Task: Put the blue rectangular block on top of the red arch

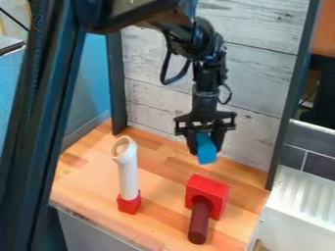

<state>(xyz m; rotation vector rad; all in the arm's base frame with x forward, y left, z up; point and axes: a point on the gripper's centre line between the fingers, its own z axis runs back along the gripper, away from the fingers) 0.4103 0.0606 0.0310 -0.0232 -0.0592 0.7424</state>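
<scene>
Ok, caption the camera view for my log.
Blue block held in the gripper above a table with red arch and white pipe.

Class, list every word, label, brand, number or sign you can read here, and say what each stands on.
There are none to quote: no readable text shows on the blue block, the gripper, the large red block, the dark red cylinder, the white pipe, the wooden surface or the wall boards.
</scene>
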